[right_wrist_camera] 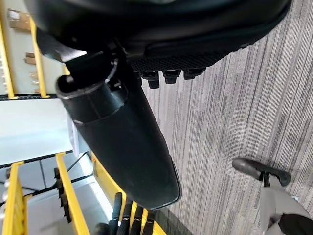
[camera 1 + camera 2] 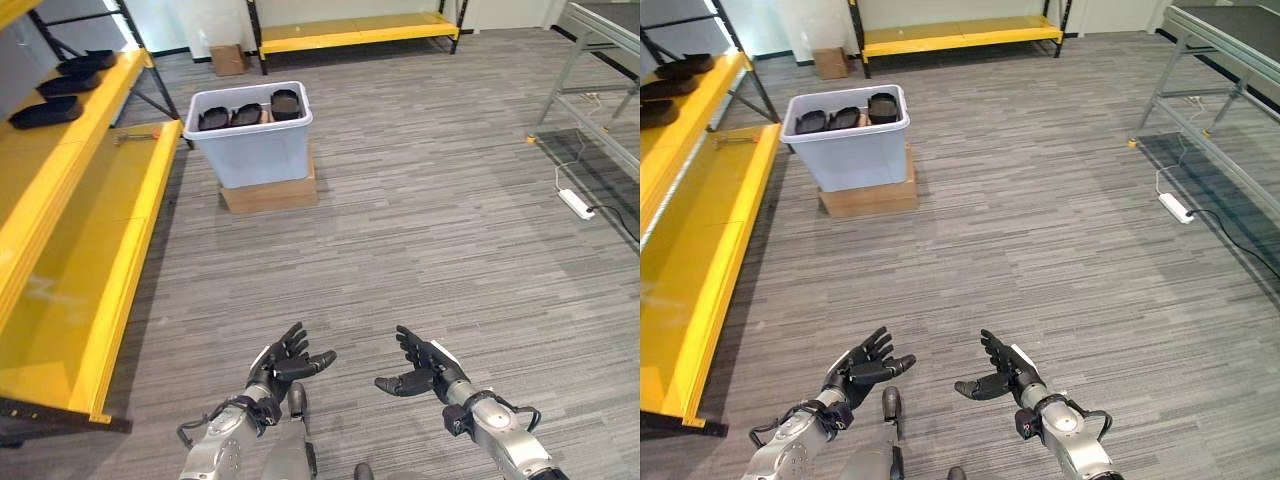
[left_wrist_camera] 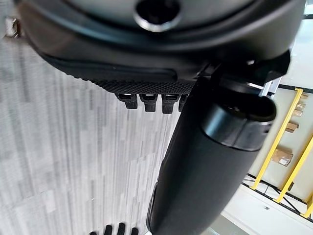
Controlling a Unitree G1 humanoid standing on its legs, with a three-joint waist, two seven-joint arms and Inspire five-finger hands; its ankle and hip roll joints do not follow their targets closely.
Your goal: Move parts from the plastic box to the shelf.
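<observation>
Three black parts (image 2: 246, 114) stand side by side in the plastic box (image 2: 250, 140), long sides pointing away from the robot. The box sits on a flat cardboard box (image 2: 268, 192), just beside the yellow shelf (image 2: 75, 200). Three more parts (image 2: 60, 88) lie up on the shelf, so the job looks about half done. Well apart from the box, the left hand (image 2: 283, 363) and right hand (image 2: 425, 368) are loose and hold nothing.

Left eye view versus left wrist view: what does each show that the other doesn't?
Left eye view: the plastic box holding dark parts, further parts on the yellow shelf, and the right hand. Left wrist view: the left hand from very close, thumb beside straight fingertips. Both: that hand, open and empty, above the grey floor.
</observation>
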